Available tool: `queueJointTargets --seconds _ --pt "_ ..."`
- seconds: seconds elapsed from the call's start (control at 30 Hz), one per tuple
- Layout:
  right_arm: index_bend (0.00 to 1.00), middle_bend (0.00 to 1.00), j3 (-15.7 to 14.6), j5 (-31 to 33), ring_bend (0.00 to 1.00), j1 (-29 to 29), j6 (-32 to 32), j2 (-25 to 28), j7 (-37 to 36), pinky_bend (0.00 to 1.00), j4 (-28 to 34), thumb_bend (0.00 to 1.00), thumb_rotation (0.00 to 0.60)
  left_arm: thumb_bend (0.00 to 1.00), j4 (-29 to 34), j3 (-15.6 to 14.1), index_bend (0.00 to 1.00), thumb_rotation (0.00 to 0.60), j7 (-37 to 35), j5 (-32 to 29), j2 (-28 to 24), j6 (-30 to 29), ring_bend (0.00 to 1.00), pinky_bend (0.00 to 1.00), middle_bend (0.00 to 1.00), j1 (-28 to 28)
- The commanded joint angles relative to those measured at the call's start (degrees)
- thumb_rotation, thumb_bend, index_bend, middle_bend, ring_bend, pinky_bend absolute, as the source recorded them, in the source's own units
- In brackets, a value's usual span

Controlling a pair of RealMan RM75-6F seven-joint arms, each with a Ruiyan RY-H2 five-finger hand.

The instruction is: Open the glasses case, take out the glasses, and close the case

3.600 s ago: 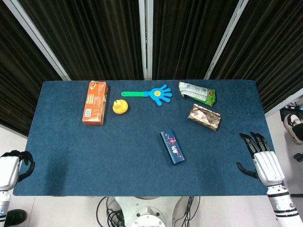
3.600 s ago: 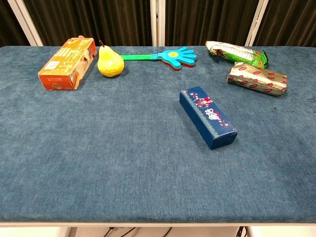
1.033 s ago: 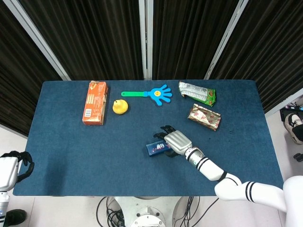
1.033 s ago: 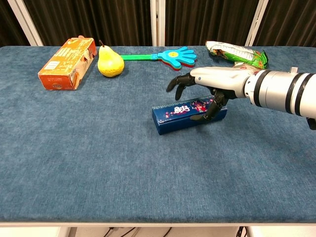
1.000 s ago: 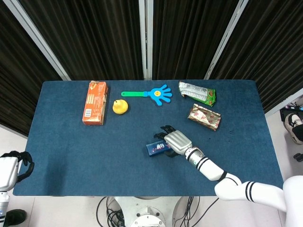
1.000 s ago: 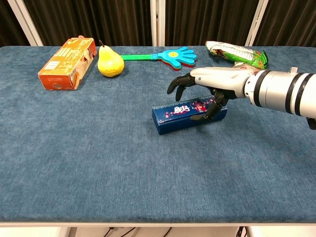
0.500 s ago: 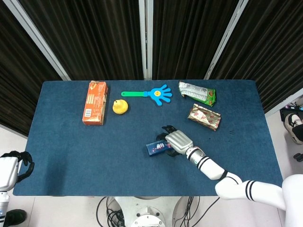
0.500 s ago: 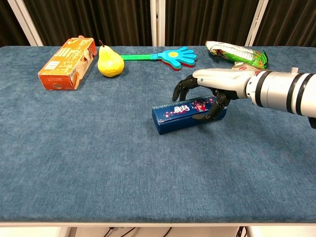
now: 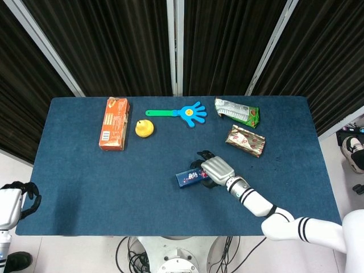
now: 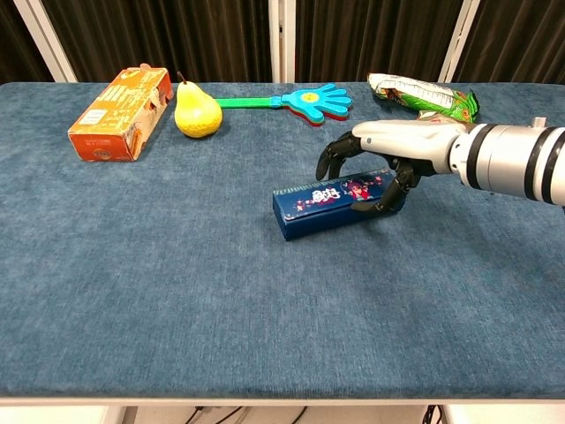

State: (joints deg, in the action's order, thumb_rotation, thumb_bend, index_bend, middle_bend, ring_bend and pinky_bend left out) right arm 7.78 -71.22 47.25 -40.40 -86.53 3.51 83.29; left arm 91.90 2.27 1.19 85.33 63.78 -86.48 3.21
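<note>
The glasses case (image 9: 189, 178) (image 10: 328, 207) is a dark blue oblong box with a printed lid. It lies closed on the table, just right of centre. My right hand (image 9: 216, 169) (image 10: 389, 150) arches over its right end, with the thumb (image 10: 365, 208) on the near side and the other fingers curled over the far edge. It does not grip the case. My left hand (image 9: 13, 203) hangs off the table's front left corner, holding nothing. The chest view does not show it. No glasses are visible.
Along the far side lie an orange carton (image 10: 121, 113), a yellow pear (image 10: 196, 114), a blue and green hand-shaped clapper (image 10: 305, 100), a green snack bag (image 10: 422, 94) and a silver-red packet (image 9: 245, 140). The blue tabletop (image 10: 221, 300) stretches towards the front.
Since the earliest frames my right arm has reached in and the case has turned from diagonal to crosswise. In the last second the hand slid slightly right along the case; the case stayed put.
</note>
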Motion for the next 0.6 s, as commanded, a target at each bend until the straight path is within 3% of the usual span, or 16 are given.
queueJointTargets --seconds 0.03,0.43,0.6 --pt "0.27 0.28 0.0 0.3 0.0 0.2 0.2 -0.1 0.0 0.0 -0.2 0.34 0.6 0.38 0.0 0.0 0.61 0.6 0.0 0.0 0.0 0.0 0.46 0.51 0.63 0.0" --pt "0.3 0.32 -0.1 1.2 0.0 1.1 0.9 -0.4 0.2 0.0 -0.9 0.5 0.6 0.38 0.0 0.0 0.61 0.6 -0.1 0.0 0.0 0.0 0.46 0.51 0.63 0.0" --pt "0.31 0.34 -0.2 2.4 0.01 1.8 2.1 0.3 0.7 0.0 -0.6 0.65 0.6 0.38 0.1 0.0 0.61 0.6 -0.3 0.0 -0.1 0.0 0.46 0.51 0.63 0.0"
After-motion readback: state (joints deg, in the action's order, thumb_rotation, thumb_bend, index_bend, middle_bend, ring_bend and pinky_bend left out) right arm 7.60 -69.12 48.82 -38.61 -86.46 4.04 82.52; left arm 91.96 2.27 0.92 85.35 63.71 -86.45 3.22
